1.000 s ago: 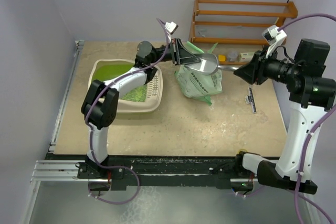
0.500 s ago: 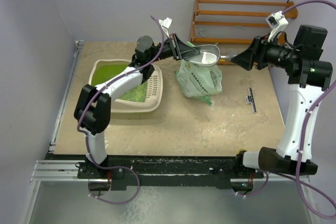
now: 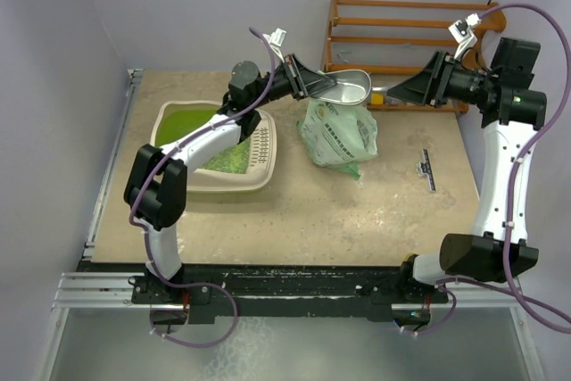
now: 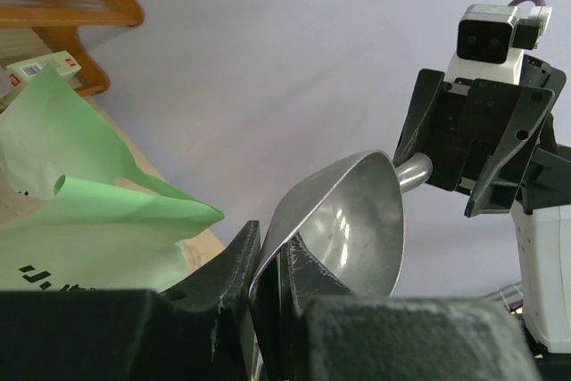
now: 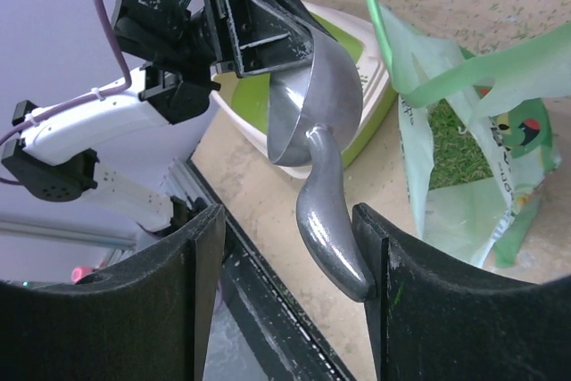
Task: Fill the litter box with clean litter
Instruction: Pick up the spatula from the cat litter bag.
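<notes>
Some litter (image 3: 230, 160) lies in the box (image 3: 183, 118), looks far from full. The left gripper (image 3: 314, 88) clamps the empty scoop (image 3: 348, 91); the right gripper (image 3: 397, 95) gapes around its handle.

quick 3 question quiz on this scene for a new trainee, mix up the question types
1. True or false: the left tool is pinching the bowl rim of the metal scoop.
2. Where is the scoop? A) lying flat on the table B) in the air, close to the green bag C) on a shelf of the rack
3. Fill in: the right tool is ___, with the scoop's handle between its fingers.

Key: 1 true; 2 B; 3 open
</notes>
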Robot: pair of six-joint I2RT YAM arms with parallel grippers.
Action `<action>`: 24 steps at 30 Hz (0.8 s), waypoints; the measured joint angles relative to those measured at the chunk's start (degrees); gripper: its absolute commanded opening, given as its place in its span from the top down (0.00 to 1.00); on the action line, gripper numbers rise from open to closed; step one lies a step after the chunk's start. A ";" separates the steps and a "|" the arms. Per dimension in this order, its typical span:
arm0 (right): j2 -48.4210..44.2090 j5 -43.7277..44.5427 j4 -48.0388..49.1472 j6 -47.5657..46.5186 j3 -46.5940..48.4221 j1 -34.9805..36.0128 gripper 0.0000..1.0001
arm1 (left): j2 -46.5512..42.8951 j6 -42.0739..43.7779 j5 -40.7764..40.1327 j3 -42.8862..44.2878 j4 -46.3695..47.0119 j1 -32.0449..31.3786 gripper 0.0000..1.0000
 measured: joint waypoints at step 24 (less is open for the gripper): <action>0.09 4.11 2.03 0.07 -4.39 0.22 0.78 | -1.03 0.63 -4.61 -0.04 -3.93 -3.06 0.97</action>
